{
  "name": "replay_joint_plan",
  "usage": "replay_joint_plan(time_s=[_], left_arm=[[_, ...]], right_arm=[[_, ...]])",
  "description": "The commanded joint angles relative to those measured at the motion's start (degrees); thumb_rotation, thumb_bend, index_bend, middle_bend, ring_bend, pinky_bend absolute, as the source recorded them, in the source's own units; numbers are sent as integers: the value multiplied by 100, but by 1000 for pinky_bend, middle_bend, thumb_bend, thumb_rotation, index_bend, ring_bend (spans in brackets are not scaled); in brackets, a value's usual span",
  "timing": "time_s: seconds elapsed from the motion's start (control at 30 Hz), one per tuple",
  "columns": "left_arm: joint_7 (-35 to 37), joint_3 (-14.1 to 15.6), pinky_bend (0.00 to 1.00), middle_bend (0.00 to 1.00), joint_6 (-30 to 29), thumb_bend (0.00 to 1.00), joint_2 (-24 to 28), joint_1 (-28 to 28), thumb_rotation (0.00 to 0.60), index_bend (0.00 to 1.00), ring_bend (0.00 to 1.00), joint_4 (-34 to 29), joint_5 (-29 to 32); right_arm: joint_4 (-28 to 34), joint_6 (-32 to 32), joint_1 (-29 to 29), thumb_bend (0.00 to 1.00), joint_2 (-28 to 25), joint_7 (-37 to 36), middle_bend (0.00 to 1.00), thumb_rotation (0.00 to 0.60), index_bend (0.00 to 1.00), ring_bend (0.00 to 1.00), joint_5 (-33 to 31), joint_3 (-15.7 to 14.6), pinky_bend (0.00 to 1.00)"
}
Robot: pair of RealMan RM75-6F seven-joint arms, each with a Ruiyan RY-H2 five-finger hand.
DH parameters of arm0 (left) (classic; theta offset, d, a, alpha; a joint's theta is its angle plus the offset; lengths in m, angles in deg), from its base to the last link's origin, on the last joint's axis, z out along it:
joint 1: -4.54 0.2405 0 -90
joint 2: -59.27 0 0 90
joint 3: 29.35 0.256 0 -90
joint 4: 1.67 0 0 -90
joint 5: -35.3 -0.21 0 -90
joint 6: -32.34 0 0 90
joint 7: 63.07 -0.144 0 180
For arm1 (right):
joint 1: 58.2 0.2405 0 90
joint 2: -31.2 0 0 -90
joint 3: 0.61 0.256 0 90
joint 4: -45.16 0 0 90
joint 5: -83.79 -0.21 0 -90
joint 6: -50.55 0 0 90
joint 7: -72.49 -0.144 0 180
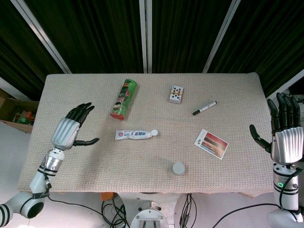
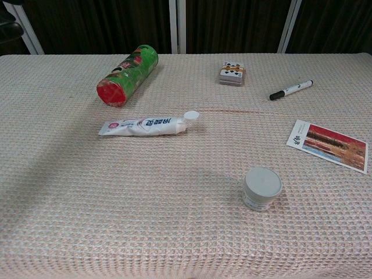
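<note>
My left hand [image 1: 71,129] hovers over the left part of the table, fingers spread, holding nothing; the white toothpaste tube [image 1: 136,135] [image 2: 145,125] lies nearest, to its right. My right hand [image 1: 284,133] is raised at the table's right edge, fingers apart and empty, with a printed card [image 1: 211,143] [image 2: 329,145] lying to its left. A green chip can [image 1: 124,98] [image 2: 126,75] lies on its side at the back left. Only part of my left hand shows in the chest view.
A deck of playing cards [image 1: 176,93] [image 2: 232,74] and a black marker [image 1: 204,108] [image 2: 290,89] lie at the back. A small round white jar [image 1: 179,167] [image 2: 262,187] stands near the front edge. A beige woven cloth [image 1: 95,166] covers the table.
</note>
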Motion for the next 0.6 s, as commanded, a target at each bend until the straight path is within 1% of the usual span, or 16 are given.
replay_joint_plan(time_s=[0.03, 0.2, 0.37, 0.4, 0.47, 0.53, 0.6], left_arm=[[-78, -63, 167, 54, 155, 21, -156, -158, 57, 72, 60, 54, 102], [-177, 3, 167, 54, 253, 21, -295, -260, 53, 72, 60, 146, 151], [-241, 58, 168, 54, 272, 21, -360, -299, 59, 72, 60, 184, 190], [-258, 61, 168, 54, 302, 21, -365, -319, 74, 72, 60, 166, 215], [-277, 45, 168, 68, 337, 22, -407, -360, 123, 80, 60, 139, 262], [-304, 40, 168, 97, 444, 35, -482, -448, 179, 98, 61, 122, 301], [-391, 40, 173, 133, 603, 64, -585, -565, 242, 130, 83, 146, 351]], right_arm=[[-129, -250, 117, 248, 91, -222, 0, 600, 0, 0, 131, 132, 0], [-108, -282, 52, 251, 25, -513, 0, 600, 0, 0, 17, 69, 0], [-166, -326, 9, 248, 9, -597, 0, 600, 0, 0, 19, -12, 0], [-164, -322, 3, 248, -15, -629, 0, 600, 0, 0, 44, -45, 0], [-191, -320, -7, 247, -43, -669, 0, 600, 0, 0, 78, -91, 0], [-224, -322, -25, 246, -50, -667, 0, 600, 0, 0, 95, -141, 0], [-262, -311, -48, 247, -34, -678, 0, 600, 0, 0, 89, -200, 0]])
